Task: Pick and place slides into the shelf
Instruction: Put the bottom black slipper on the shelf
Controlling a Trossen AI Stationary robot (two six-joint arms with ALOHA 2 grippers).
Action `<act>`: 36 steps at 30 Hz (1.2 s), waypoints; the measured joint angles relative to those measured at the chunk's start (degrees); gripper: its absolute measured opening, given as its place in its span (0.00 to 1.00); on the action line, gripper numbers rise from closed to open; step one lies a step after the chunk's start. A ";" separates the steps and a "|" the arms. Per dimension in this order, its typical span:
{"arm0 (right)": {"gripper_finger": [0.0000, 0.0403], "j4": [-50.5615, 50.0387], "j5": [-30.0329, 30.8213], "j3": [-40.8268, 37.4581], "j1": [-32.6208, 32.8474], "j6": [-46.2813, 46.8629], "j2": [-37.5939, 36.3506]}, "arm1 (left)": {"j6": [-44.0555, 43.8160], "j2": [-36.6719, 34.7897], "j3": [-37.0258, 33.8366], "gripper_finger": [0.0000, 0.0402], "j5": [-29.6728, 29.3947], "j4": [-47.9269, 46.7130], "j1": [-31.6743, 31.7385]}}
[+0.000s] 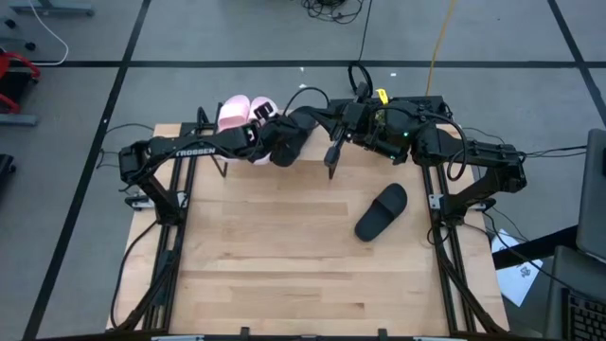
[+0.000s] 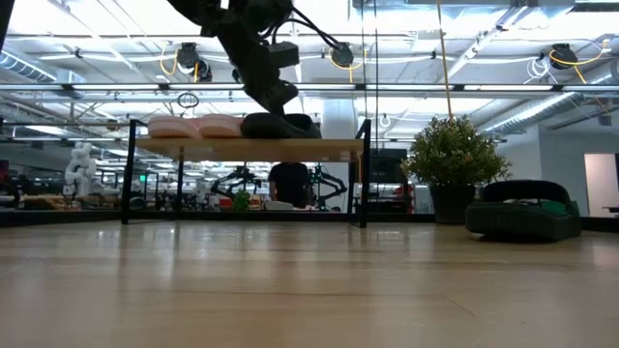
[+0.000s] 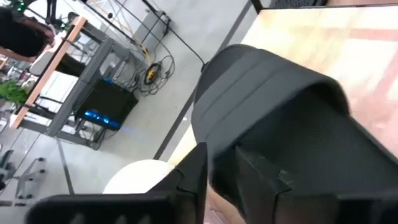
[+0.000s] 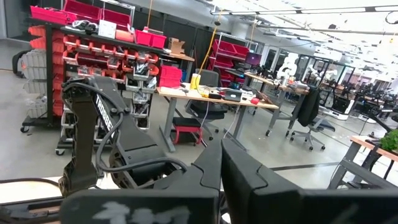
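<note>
The shelf stands at the table's far edge. Two pale pink slides lie side by side on the left part of its plank top. My left gripper is over the shelf, shut on a black slide right of the pink pair. The second black slide lies flat on the table, right of centre. My right gripper hangs shut at the shelf's right end and touches nothing. My left gripper pinches the black slide by its edge beside the wide strap, one finger outside it and the other on the strap side. It comes from above, slanting from the table's left. The slide's sole lies on the shelf top.
The shelf's thin black legs stand on the table's far strip. A potted plant shows behind the table's far right. Bare tabletop fills the near half. My right arm reaches in from the far right, close to my left gripper.
</note>
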 joint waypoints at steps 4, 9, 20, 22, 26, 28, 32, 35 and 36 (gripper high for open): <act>0.00 0.00 0.01 0.00 0.02 0.00 0.00 | -0.04 0.00 0.00 0.04 0.11 0.04 -0.10; 0.00 0.00 0.01 0.00 0.00 0.00 0.00 | -1.28 0.00 0.00 0.03 0.11 0.13 -0.06; 0.00 -0.02 0.01 0.00 0.02 0.00 0.00 | -4.31 0.00 0.00 0.00 0.19 0.24 -0.23; 0.00 -0.02 -0.01 0.00 0.00 0.00 0.00 | -5.24 0.00 0.00 0.00 0.06 0.24 -0.23; 0.00 -0.02 -0.01 0.00 0.01 0.00 0.00 | -7.26 0.00 0.00 0.00 -0.11 0.24 -0.23; 0.00 -0.15 0.01 0.00 0.02 0.00 0.00 | -8.16 0.00 0.00 0.00 -0.49 0.24 -0.23; 0.00 -0.24 0.01 0.00 0.00 0.00 0.00 | -9.14 0.00 0.00 0.00 -2.54 0.10 -0.25; 0.00 -0.24 -0.01 0.00 0.00 0.00 0.00 | -9.50 0.00 0.00 0.00 -2.83 -0.01 -0.29; 0.00 -0.24 -0.01 0.00 0.02 0.00 0.00 | -9.59 0.00 0.00 0.00 -2.88 -0.15 -0.31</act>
